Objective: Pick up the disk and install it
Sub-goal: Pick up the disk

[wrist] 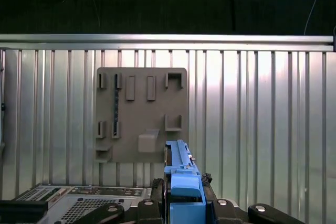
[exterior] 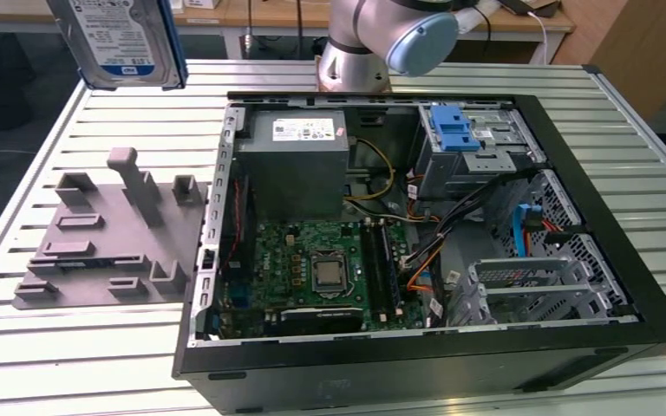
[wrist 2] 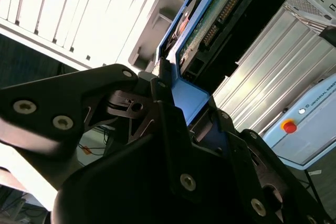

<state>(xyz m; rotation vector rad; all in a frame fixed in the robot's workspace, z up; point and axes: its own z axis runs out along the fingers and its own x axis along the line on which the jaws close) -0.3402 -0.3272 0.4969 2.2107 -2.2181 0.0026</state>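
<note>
The gripper (wrist 2: 191, 106) seemingly clamps the disk (exterior: 119, 36), its top cropped in the exterior view.

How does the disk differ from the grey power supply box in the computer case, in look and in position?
The disk is held in the air by the gripper; the power supply box sits inside the computer case. The disk has blue rails along its edges; the box is plain grey. The disk's label is white and blue; the box's sticker is mostly white. Both are grey, rectangular and labelled.
</note>
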